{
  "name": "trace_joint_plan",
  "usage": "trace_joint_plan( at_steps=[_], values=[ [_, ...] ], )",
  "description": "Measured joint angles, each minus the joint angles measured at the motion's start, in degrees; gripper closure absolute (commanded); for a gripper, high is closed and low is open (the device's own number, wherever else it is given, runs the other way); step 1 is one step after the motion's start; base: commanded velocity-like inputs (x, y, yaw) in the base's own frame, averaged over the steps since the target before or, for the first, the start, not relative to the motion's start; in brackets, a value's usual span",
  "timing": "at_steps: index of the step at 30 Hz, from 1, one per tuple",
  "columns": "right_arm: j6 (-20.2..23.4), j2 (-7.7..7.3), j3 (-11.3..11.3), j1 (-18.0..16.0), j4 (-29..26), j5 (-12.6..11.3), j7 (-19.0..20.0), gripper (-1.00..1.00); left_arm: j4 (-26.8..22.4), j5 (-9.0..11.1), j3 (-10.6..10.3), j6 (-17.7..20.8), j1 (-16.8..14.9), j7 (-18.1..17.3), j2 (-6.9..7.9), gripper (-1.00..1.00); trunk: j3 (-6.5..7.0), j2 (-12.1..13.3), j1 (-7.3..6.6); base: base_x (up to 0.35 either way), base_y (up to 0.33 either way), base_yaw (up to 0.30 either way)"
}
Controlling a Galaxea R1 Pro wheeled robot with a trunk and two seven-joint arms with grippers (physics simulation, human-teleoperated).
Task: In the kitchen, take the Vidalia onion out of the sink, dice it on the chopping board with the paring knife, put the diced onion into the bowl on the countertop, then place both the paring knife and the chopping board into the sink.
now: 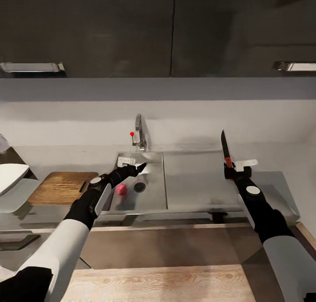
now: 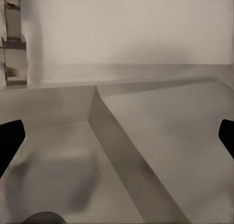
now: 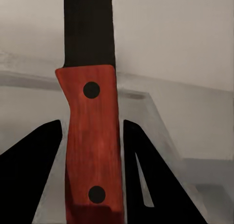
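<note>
White bowl (image 1: 11, 175) at far left edge, partly cut off, on the table (image 1: 48, 212). Chopping board (image 1: 61, 188) just right of it, flat on table, slot handle toward the sink (image 1: 153, 196). L gripper (image 1: 139, 167) reaches over sink basin, fingers (image 2: 10, 138) spread wide in wrist cam, nothing btwn them. Below it in basin: pinkish onion (image 1: 121, 188) near the round drain (image 1: 139, 187), not touching gripper. Tap (image 1: 139, 137) w/ red knob (image 1: 131, 133) stands at back of sink by the wall. Flat drainer (image 1: 197, 179) right of basin. R gripper (image 1: 231, 169) over drainer's right part, fingers (image 3: 146, 175) closed on paring knife (image 1: 226, 150) handle; red handle w/ 2 dark rivets btwn the pads in wrist cam, dark blade pointing up, roughly upright, tip toward wall. Dark upper cabinets (image 1: 131, 30) above, w/ silver door handles (image 1: 30, 67) at both sides. Wood floor (image 1: 153, 284) at bottom of head view
</note>
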Motion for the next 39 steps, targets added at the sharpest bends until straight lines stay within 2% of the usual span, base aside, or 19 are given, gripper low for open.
trace_joint_plan(
  at_steps=[3,5,9,16,22,25,27,35,39],
  values=[
    [-0.02,0.00,0.00,0.00,-0.19,0.00,-0.03,1.00,-4.64,-0.04,0.04,1.08,2.45,0.00,0.13,-1.00,0.00,0.00,0.00,0.000,0.000,0.185],
    [-0.01,0.00,0.00,0.00,-0.55,-0.01,-0.01,1.00,-7.55,-0.07,0.07,4.21,3.86,-0.03,0.71,-1.00,-0.03,0.00,0.00,0.000,0.000,0.175],
    [-0.03,0.09,0.00,0.00,-0.69,-0.06,0.02,1.00,-9.94,-0.06,0.10,8.97,4.42,-0.08,1.46,-1.00,-0.14,0.00,0.00,0.000,0.000,0.171],
    [0.02,0.17,0.20,0.01,-0.81,-0.01,0.02,1.00,-12.86,0.00,0.03,14.83,4.56,-0.08,1.66,-1.00,-0.36,0.00,0.00,0.000,0.000,0.145],
    [0.00,0.17,0.24,0.01,-0.83,0.00,0.00,1.00,-12.66,0.02,-0.01,15.71,4.58,-0.04,1.67,-1.00,-0.41,0.00,0.00,0.000,0.000,0.027],
    [-0.53,-0.82,-0.36,0.97,-1.27,0.28,-0.12,1.00,-13.64,0.17,0.95,14.76,5.54,0.78,0.98,-1.00,-0.42,0.00,0.00,0.000,0.000,0.000],
    [-0.46,-0.92,-0.32,1.62,-1.34,0.25,-0.08,1.00,-14.28,0.18,1.05,14.94,6.19,0.78,0.89,-1.00,-0.42,0.00,0.00,0.000,0.000,0.000],
    [-0.09,1.45,0.56,2.90,-3.88,0.36,-0.15,1.00,-16.84,0.20,0.89,15.92,6.91,0.84,0.87,-1.00,-0.41,0.00,0.00,0.000,0.000,0.000],
    [0.97,1.73,0.64,2.91,-5.16,0.37,-0.29,1.00,-18.12,0.21,0.64,16.51,6.93,1.02,0.61,-1.00,-0.41,0.00,0.00,0.000,0.000,0.000]
  ],
)
